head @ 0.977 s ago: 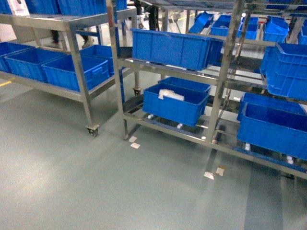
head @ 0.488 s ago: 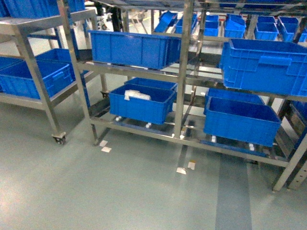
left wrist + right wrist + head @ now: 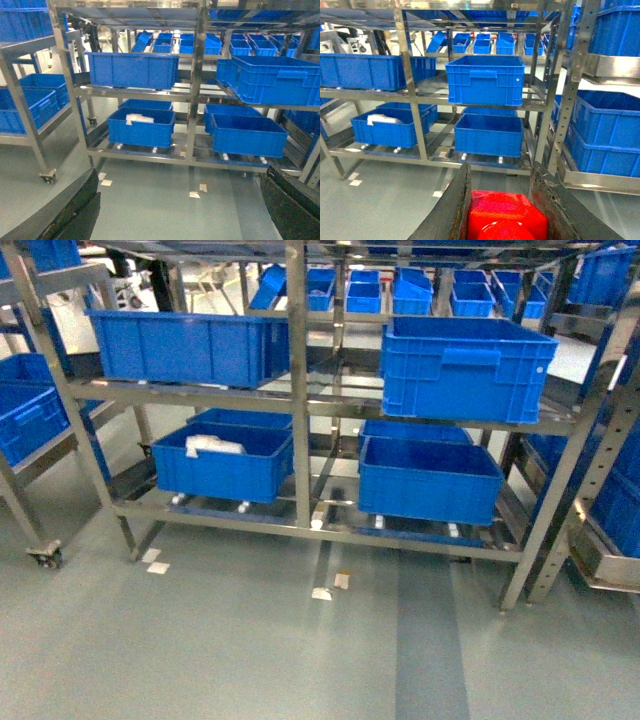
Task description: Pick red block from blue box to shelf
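Note:
The red block (image 3: 505, 215) is clamped between the two dark fingers of my right gripper (image 3: 501, 167), held above the grey floor in the right wrist view. The shelf (image 3: 298, 390), a shiny steel rack, fills the head view straight ahead. It also shows in the left wrist view, shelf (image 3: 200, 75), and beyond the block in the right wrist view, shelf (image 3: 410, 75). My left gripper (image 3: 182, 171) is open, its fingers (image 3: 75, 210) wide apart with only floor between them. Blue boxes are in view. Neither gripper shows in the head view.
Bright blue crates sit on the rack: two on the middle level (image 3: 190, 345) (image 3: 465, 365) and two on the bottom (image 3: 430, 480), one holding a white bundle (image 3: 212, 446). Another rack on casters (image 3: 45, 557) stands at left, a third (image 3: 600, 480) at right. Paper scraps (image 3: 322, 593) lie on the floor.
The head view has swung right: the rack and its crates slid left in the frame and now face me squarely. The caster rack has moved to the far left edge.

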Available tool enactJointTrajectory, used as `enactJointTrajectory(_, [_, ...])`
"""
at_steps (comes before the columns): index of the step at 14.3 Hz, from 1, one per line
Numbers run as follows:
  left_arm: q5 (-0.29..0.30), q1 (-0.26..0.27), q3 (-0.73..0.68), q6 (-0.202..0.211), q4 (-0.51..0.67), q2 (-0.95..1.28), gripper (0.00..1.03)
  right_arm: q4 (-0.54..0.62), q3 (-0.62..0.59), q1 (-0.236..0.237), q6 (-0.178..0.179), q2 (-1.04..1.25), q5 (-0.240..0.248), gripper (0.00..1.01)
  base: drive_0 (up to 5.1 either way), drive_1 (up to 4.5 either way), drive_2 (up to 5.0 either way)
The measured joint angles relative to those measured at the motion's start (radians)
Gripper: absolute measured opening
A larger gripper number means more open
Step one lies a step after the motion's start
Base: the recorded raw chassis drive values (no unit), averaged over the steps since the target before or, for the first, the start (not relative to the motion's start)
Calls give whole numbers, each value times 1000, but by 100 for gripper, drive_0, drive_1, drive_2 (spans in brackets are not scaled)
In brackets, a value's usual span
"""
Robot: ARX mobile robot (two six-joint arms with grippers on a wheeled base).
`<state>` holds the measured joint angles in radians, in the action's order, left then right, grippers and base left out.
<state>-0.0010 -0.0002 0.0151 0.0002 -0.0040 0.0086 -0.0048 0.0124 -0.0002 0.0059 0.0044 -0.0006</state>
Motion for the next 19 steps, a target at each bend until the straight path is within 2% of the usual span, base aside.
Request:
enactJointTrajectory(14, [1, -2, 0, 0, 0, 0, 98, 0, 0, 0, 0, 0, 0, 29, -126, -126, -126])
enactJointTrajectory(19, [0, -1, 0, 0, -1, 0, 98, -1, 0, 0, 0, 0, 0, 29, -7, 422, -435])
